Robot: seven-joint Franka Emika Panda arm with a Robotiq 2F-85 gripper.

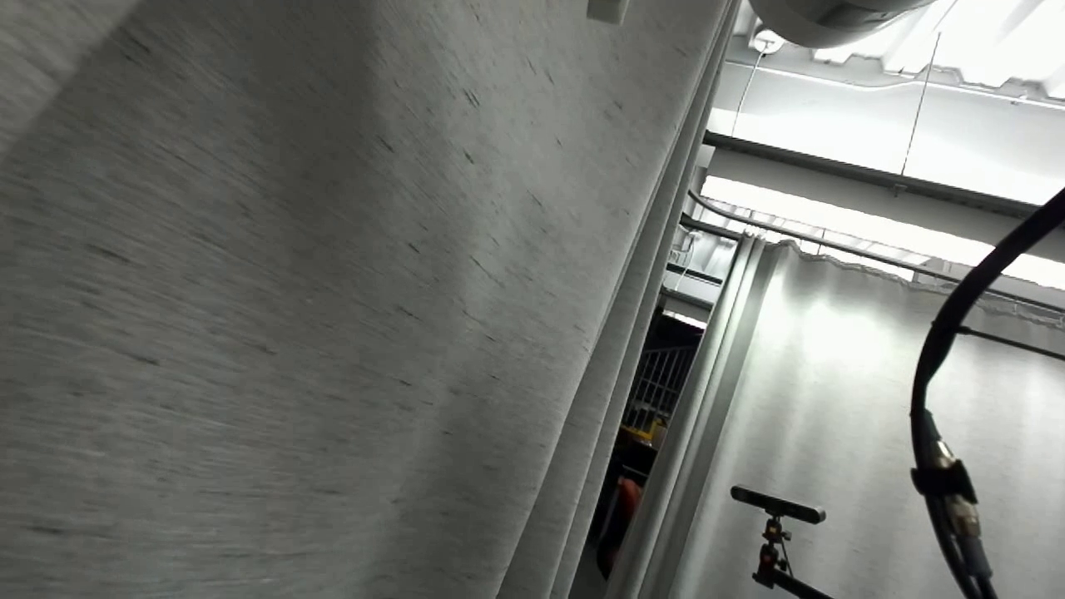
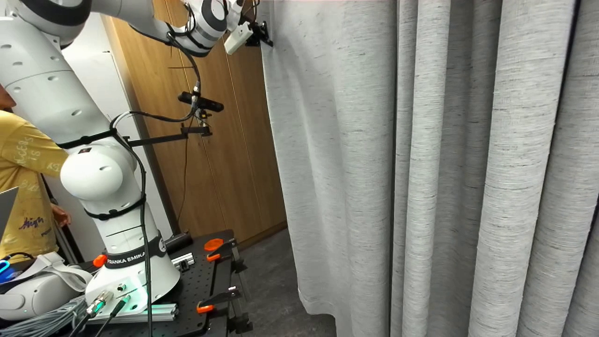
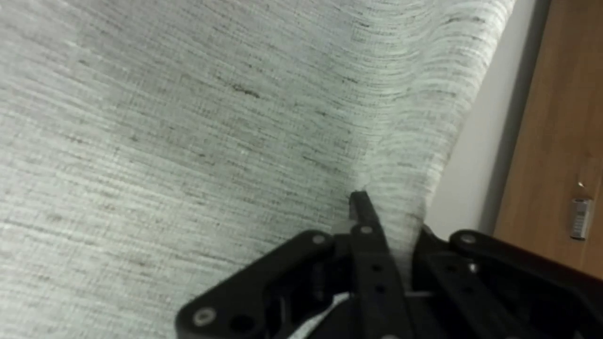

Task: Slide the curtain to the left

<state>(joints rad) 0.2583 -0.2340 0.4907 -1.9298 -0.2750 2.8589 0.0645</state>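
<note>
The curtain (image 2: 355, 164) is tall, light grey and coarsely woven, with deep vertical pleats. It hangs to the right of the arm in an exterior view and fills most of an exterior view (image 1: 399, 274) seen from close by. My gripper (image 2: 263, 36) is high up at the curtain's left edge. In the wrist view the curtain (image 3: 212, 141) fills the left and middle, and its free edge runs down between the fingers of my gripper (image 3: 391, 216). The fingers are closed on this edge strip. The right fingertip is hidden behind the fabric.
Wooden panels (image 2: 234, 140) stand behind the arm. A camera on a bracket (image 2: 201, 102) and hanging cables (image 2: 145, 201) are near the arm. A person in yellow (image 2: 28, 178) stands at left. A pale drape (image 1: 815, 416) and a mounted camera (image 1: 778, 505) stand beyond the curtain.
</note>
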